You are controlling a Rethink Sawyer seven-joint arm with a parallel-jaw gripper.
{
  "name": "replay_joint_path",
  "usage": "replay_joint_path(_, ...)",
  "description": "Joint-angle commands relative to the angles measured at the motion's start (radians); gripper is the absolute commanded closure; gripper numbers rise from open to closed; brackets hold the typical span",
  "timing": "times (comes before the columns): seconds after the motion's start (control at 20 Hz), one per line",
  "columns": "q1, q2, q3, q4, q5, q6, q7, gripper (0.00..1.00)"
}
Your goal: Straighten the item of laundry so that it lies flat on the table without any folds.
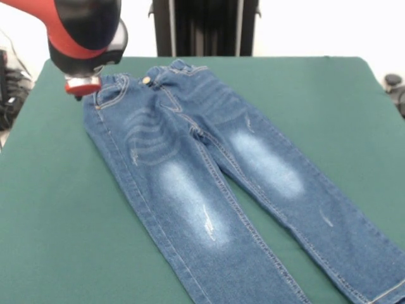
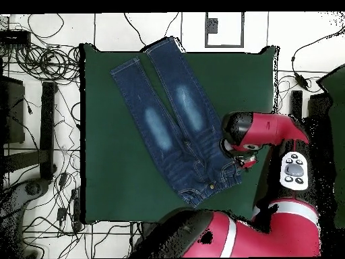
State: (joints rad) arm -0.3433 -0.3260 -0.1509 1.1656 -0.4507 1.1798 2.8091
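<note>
The item of laundry (image 1: 202,171) is a small pair of blue jeans with faded whitish patches, lying front side up and spread out on the green table (image 1: 50,209). Its waistband with a brass button (image 1: 147,80) lies at the far side, and both legs run apart toward the near right, past the picture's bottom edge. From overhead the item of laundry (image 2: 172,118) lies slanted on the table (image 2: 108,175). My gripper (image 1: 83,86) hangs at the left corner of the waistband, under the red and black arm; the gripper (image 2: 243,160) sits by the waist end.
Cables (image 2: 47,64) lie on the floor beside the table. A black stand (image 1: 204,28) rises behind the table's far edge. A small white pad with buttons (image 2: 294,168) sits on the arm.
</note>
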Motion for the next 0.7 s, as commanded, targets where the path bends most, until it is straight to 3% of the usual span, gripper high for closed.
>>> replay_joint_path(0.05,-0.002,-0.03,0.148,0.143,0.098,-0.012,-0.136,0.0)
replay_joint_path(0.7,-0.044,-0.065,0.224,0.315,0.335,-0.064,-0.027,0.0)
